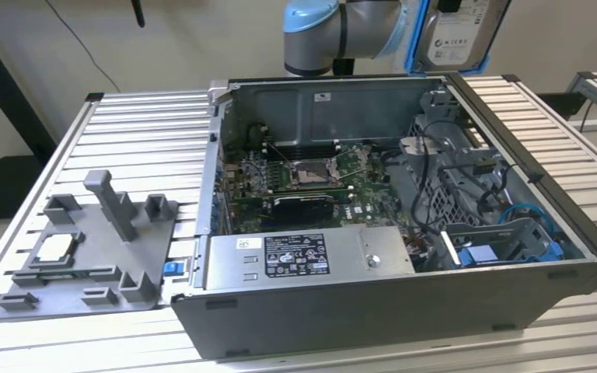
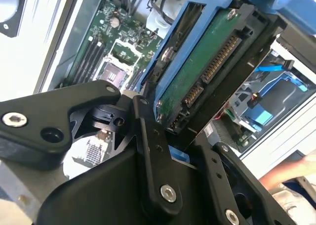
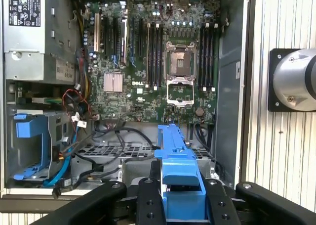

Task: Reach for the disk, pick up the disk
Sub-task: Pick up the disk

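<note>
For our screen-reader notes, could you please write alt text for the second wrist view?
The gripper is shut on the disk, its blue frame and green circuit-board underside facing the camera. The open computer case with its motherboard lies beyond.

Disk (image 2: pixel 197 81) is showing a matt green circuit board inside a glossy blue plastic frame. Tool (image 2: pixel 163 136) fingers (image 2: pixel 148 151) are looking like matt black plastic. Computer case (image 1: pixel 382 311) is showing dull grey metal; tabletop (image 1: pixel 143 132) is showing ribbed aluminium.
</note>
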You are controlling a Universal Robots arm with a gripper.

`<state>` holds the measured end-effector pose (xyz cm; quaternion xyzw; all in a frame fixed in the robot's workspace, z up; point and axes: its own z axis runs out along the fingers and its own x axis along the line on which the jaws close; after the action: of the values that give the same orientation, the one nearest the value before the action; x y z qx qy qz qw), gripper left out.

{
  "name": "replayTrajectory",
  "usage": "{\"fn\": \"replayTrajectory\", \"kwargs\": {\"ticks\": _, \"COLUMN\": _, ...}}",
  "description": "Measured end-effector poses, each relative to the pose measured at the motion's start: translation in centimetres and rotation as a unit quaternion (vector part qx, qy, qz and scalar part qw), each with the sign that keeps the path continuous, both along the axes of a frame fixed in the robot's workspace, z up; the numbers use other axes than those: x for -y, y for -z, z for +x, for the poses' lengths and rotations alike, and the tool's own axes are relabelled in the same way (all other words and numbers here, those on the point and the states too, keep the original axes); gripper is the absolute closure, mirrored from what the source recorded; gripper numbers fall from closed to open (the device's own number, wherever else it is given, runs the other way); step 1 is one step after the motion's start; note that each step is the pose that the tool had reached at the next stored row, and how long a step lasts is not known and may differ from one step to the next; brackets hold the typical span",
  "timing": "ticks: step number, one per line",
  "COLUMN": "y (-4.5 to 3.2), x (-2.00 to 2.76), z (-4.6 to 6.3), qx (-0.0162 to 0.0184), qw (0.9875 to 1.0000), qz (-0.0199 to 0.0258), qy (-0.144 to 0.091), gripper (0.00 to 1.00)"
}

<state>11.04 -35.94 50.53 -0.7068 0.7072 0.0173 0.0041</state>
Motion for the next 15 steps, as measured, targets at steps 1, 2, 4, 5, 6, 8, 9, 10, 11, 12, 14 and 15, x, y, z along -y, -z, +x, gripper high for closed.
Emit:
{"fn": "replayTrajectory", "kwargs": {"ticks": 1, "y": 0.00, "x": 0.00, "z": 0.03, "qx": 0.0000, "qw": 1.0000, "qz": 0.0000, "qy": 0.000, "gripper": 1.00}}
{"fn": "replayTrajectory", "kwargs": {"ticks": 2, "y": 0.00, "x": 0.01, "z": 0.05, "qx": 0.0000, "qw": 1.0000, "qz": 0.0000, "qy": 0.000, "gripper": 1.00}}
{"fn": "replayTrajectory", "kwargs": {"ticks": 4, "y": -0.01, "x": 0.01, "z": 0.11, "qx": -0.0001, "qw": 1.0000, "qz": -0.0001, "qy": 0.000, "gripper": 1.00}}
{"fn": "replayTrajectory", "kwargs": {"ticks": 5, "y": -0.01, "x": 0.01, "z": 0.14, "qx": -0.0001, "qw": 1.0000, "qz": -0.0001, "qy": 0.000, "gripper": 1.00}}
{"fn": "replayTrajectory", "kwargs": {"ticks": 6, "y": 0.00, "x": 0.01, "z": 0.16, "qx": -0.0001, "qw": 1.0000, "qz": 0.0000, "qy": 0.000, "gripper": 1.00}}
{"fn": "replayTrajectory", "kwargs": {"ticks": 8, "y": 0.00, "x": 0.01, "z": 0.22, "qx": -0.0001, "qw": 1.0000, "qz": 0.0000, "qy": 0.000, "gripper": 1.00}}
{"fn": "replayTrajectory", "kwargs": {"ticks": 9, "y": 0.00, "x": 0.01, "z": 0.23, "qx": -0.0001, "qw": 1.0000, "qz": 0.0000, "qy": 0.000, "gripper": 1.00}}
{"fn": "replayTrajectory", "kwargs": {"ticks": 10, "y": -0.01, "x": 0.01, "z": 0.23, "qx": -0.0001, "qw": 1.0000, "qz": 0.0000, "qy": 0.000, "gripper": 1.00}}
{"fn": "replayTrajectory", "kwargs": {"ticks": 11, "y": -0.01, "x": 0.01, "z": 0.23, "qx": -0.0001, "qw": 1.0000, "qz": 0.0001, "qy": 0.000, "gripper": 1.00}}
{"fn": "replayTrajectory", "kwargs": {"ticks": 12, "y": -0.01, "x": 0.01, "z": 0.23, "qx": -0.0001, "qw": 1.0000, "qz": 0.0001, "qy": 0.000, "gripper": 1.00}}
{"fn": "replayTrajectory", "kwargs": {"ticks": 14, "y": 0.00, "x": 0.01, "z": 0.23, "qx": -0.0001, "qw": 1.0000, "qz": 0.0001, "qy": 0.001, "gripper": 1.00}}
{"fn": "replayTrajectory", "kwargs": {"ticks": 15, "y": -0.01, "x": 0.01, "z": 0.23, "qx": -0.0001, "qw": 1.0000, "qz": 0.0001, "qy": 0.001, "gripper": 1.00}}
